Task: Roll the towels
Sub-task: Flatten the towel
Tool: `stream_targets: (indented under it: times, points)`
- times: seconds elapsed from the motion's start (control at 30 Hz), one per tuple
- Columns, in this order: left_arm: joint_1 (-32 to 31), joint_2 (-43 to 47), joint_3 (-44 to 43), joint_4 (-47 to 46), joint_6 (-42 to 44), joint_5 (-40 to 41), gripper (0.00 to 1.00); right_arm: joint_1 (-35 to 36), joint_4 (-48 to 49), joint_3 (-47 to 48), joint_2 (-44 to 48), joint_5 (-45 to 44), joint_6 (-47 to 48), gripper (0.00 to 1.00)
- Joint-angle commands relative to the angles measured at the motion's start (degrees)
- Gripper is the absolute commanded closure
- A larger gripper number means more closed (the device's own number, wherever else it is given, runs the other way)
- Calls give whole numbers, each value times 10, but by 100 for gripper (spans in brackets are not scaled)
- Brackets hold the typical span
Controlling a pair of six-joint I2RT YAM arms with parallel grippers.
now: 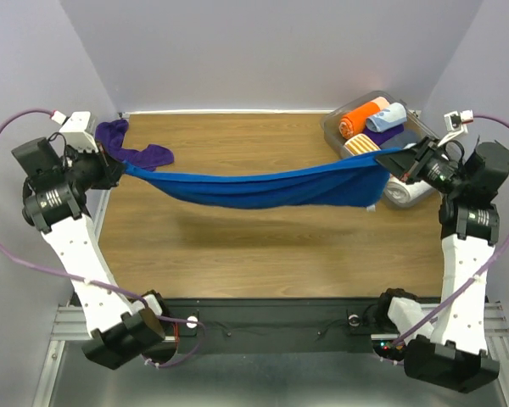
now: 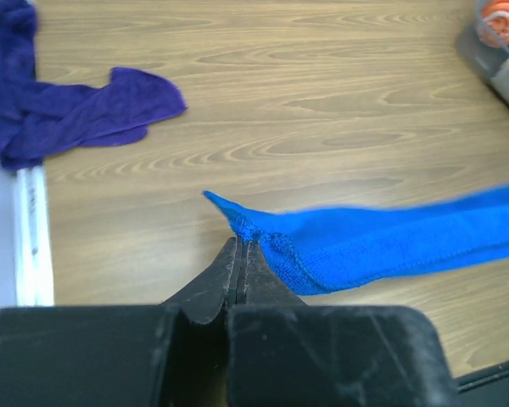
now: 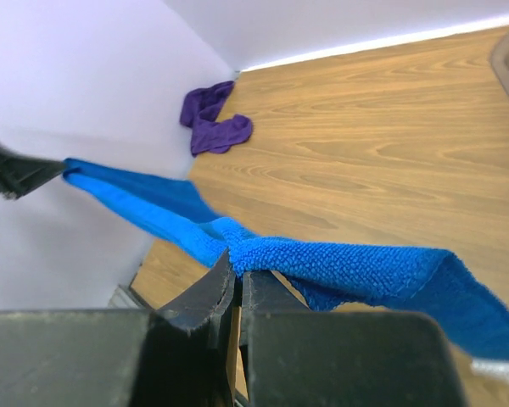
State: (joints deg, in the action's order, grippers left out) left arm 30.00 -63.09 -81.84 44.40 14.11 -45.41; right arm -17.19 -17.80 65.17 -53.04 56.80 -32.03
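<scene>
The left pincer (image 2: 240, 242) is pressed shut on one end of the blue towel (image 1: 254, 188), and its tips hide the pinched hem. Just beyond it and to its left, the purple towel (image 1: 131, 146) lies crumpled on the wooden table (image 1: 237, 246), its far end cut off in the left wrist view. The blue towel, nubbly terry gathered into a long narrow band, sags in the air between both pincers. The right pincer (image 3: 235, 263) is clamped on the other end, with a loose flap hanging past it. Behind it, a clear plastic bin (image 1: 329, 136) holds fat rolls (image 1: 356, 119), partly hidden by towel and arm.
</scene>
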Motion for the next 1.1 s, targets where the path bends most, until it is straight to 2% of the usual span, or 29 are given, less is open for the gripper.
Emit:
stream_targets:
  times: [0.0, 0.13, 0.2, 0.27, 0.37, 0.47, 0.5, 0.57, 0.67, 0.7, 0.77, 0.8, 0.83, 0.87, 0.9, 0.93, 0.97, 1.07]
  points:
    - [2, 60, 5, 16, -18, 88, 100, -4, -165, 48, 43, -83, 57, 99]
    - [3, 75, 7, 24, -40, 157, 100, -4, -261, 67, 50, -157, 91, 99]
    - [2, 70, 12, 14, -61, 201, 100, -4, -280, 50, 46, -170, 103, 99]
    - [3, 57, 29, -11, -76, 208, 100, -4, -276, 17, 38, -190, 107, 99]
    - [3, 27, 70, -56, -110, 186, 100, -4, -223, -34, -3, -190, 97, 99]
    - [-2, -31, 110, -112, -138, 146, 100, -1, -125, -71, -62, -167, 50, 100]
    - [-11, -47, 119, -130, -155, 144, 100, 9, -71, -92, -77, -173, 41, 99]
    - [-29, -106, 136, -184, -180, 143, 100, 44, -26, -98, -137, -205, 33, 99]
    - [-74, -182, 143, -256, -204, 161, 100, 93, 47, -80, -215, -238, 32, 99]
    - [-85, -202, 137, -299, -213, 165, 100, 120, 86, -55, -272, -241, 29, 99]
    - [-113, -275, 94, -335, -219, 174, 100, 138, 106, -15, -331, -259, 28, 99]
    - [-120, -300, 72, -340, -225, 188, 100, 143, 115, 14, -396, -262, 26, 97]
    - [-122, -325, 29, -347, -229, 196, 100, 143, 113, 69, -423, -273, 23, 95]
    - [-126, -379, 0, -351, -228, 206, 94, 143, 111, 100, -449, -281, 24, 73]
    - [-126, -408, -35, -307, -211, 217, 87, 143, 84, 123, -478, -282, 42, 56]
    - [-123, -434, -102, -273, -195, 213, 79, 143, 66, 142, -483, -286, 48, 33]
    - [-122, -470, -122, -211, -182, 215, 74, 143, 49, 157, -480, -286, 66, 0]
    - [-111, -449, -91, -187, -153, 223, 55, 143, 12, 130, -431, -264, 107, 0]
